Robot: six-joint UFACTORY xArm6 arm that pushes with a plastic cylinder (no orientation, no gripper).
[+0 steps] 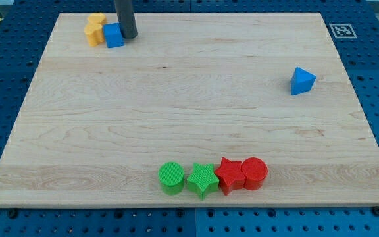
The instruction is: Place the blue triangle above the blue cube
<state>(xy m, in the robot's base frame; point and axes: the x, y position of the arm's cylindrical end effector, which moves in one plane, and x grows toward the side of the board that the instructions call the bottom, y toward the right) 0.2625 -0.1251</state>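
Blue triangle point(302, 81) near desk's point(189, 99) right edge, untouched; my tip point(129, 35) touches blue cube point(114, 35), top-left corner. No gripper fitted. Next: cross to triangle.

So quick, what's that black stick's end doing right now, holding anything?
My tip: no gripper, holding nothing; it rests right beside the blue cube, on the cube's right in the view.
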